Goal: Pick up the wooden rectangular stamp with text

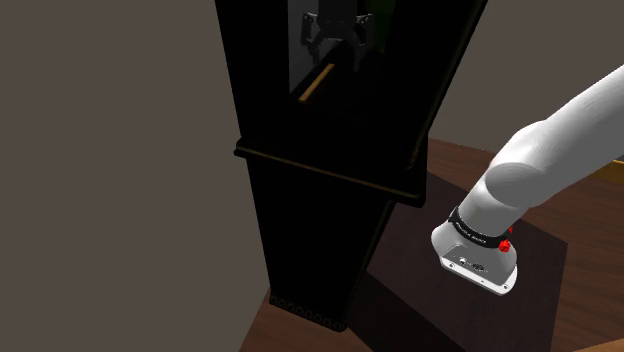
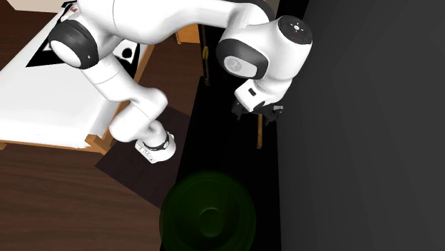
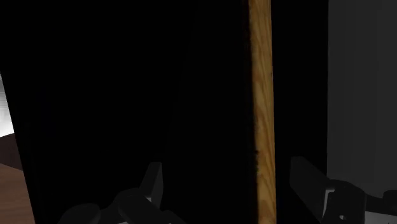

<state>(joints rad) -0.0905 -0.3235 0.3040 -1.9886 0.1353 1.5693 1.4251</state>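
A long narrow wooden stamp [image 3: 261, 108] lies on a black shelf top [image 3: 127, 95], seen as a thin tan strip. My black gripper [image 3: 232, 191] hangs just above it, open, with the strip between the fingers [image 3: 310, 181] and nearer one of them; neither touches it. In the shoulder view the gripper [image 1: 340, 42] sits high over the tall black cabinet [image 1: 320, 200], with the stamp [image 1: 318, 83] just below it. From the second exterior view the gripper [image 2: 255, 115] is over the upper end of the stamp [image 2: 259, 135].
A dark grey wall [image 2: 364, 142] runs close beside the shelf. A dark green bowl [image 2: 207, 212] sits on the shelf further along. A thin strip of gold trim runs along the black cabinet's edge near the arm. A white-topped piece of furniture [image 2: 43, 100] stands on the brown floor.
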